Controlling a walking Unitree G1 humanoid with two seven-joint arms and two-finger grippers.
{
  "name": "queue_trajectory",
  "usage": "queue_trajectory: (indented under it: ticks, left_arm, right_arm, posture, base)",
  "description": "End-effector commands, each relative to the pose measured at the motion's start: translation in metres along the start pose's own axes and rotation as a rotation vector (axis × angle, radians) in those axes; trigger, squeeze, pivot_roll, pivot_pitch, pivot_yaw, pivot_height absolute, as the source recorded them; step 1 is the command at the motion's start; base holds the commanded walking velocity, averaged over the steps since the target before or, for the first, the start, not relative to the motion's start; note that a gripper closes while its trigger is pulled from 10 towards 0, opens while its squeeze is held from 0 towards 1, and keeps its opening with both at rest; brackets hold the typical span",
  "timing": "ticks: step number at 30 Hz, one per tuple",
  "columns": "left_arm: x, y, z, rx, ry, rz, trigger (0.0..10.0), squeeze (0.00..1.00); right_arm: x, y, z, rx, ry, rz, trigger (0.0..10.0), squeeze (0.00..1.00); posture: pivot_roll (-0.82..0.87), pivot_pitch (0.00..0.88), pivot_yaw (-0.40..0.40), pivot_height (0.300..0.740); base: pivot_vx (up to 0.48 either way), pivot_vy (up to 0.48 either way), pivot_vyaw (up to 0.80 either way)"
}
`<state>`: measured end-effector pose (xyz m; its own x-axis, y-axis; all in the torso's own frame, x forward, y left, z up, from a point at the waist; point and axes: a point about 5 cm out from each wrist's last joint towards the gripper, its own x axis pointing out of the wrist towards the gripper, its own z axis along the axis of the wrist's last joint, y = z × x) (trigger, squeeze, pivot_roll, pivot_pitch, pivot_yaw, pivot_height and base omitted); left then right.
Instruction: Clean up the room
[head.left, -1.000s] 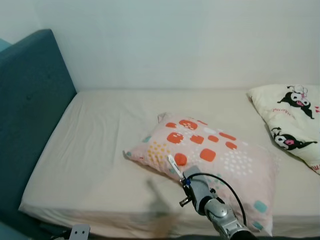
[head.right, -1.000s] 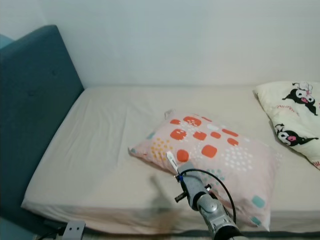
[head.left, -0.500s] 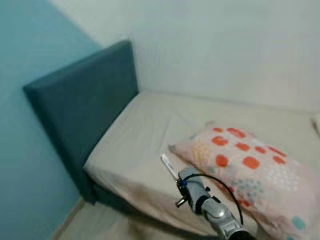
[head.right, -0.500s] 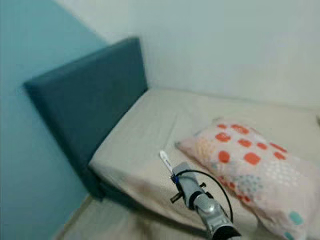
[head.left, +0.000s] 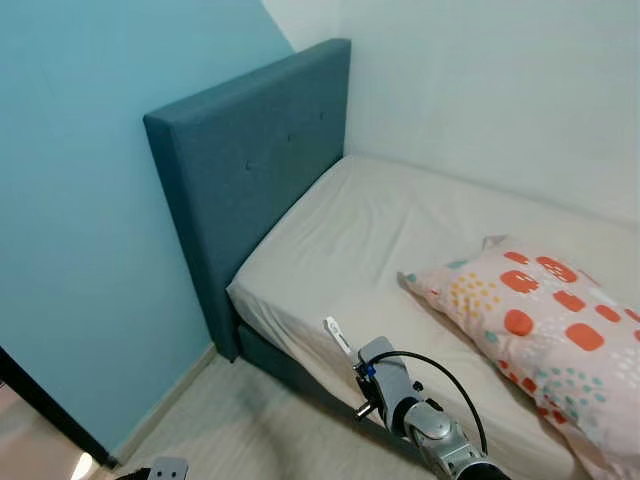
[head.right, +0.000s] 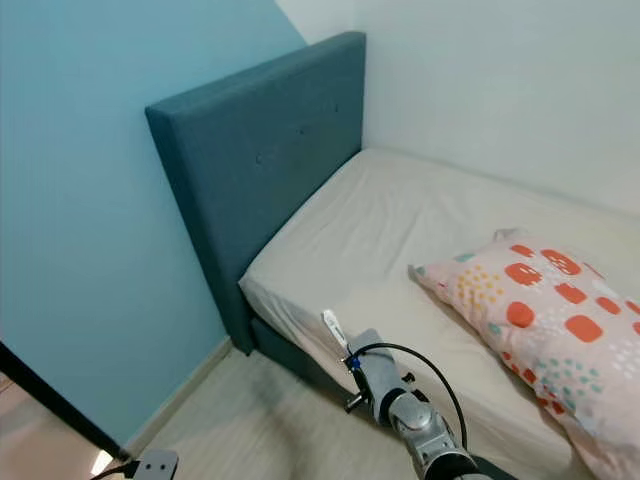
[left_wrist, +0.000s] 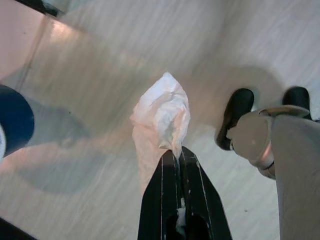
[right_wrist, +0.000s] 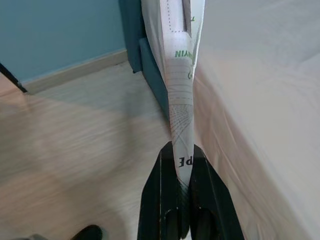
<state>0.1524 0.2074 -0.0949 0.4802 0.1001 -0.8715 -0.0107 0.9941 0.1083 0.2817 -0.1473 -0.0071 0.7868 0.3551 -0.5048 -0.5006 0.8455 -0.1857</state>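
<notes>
2 tools are gripping litter: the right tool (right_wrist: 182, 165) is pinching a folded paper wrapper (right_wrist: 180, 75) beside the bed (head.left: 400, 230) edge, near the headboard (head.left: 250, 170); the left tool (left_wrist: 177, 157) is clamping a crumpled white tissue (left_wrist: 162, 112) above the floor (left_wrist: 100, 75).

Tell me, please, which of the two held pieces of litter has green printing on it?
The flat white wrapper pinched in the right end effector; it shows green lettering. The left end effector holds a crumpled tissue, plain white.
</notes>
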Motion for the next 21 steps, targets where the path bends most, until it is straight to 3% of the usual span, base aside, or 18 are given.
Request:
queue_trajectory:
  ticks: [1, 21]
  left_arm:
    - [-0.0002, 0.0025, -0.0002, 0.015, 0.002, 0.002, 10.0, 0.0]
    - [0.0001, 0.0031, 0.0031, 0.064, -0.01, -0.005, 10.0, 0.0]
  right_arm:
    - [-0.0002, -0.0004, -0.001, 0.013, 0.002, 0.0, 10.0, 0.0]
    - [-0.0028, -0.0027, -0.0033, 0.019, 0.001, 0.04, 10.0, 0.0]
  posture:
    - [-0.15, 0.025, -0.014, 0.74]
    - [-0.15, 0.024, -0.007, 0.74]
  base:
    - [0.0, 0.0, 0.64]
    - [0.0, 0.0, 0.65]
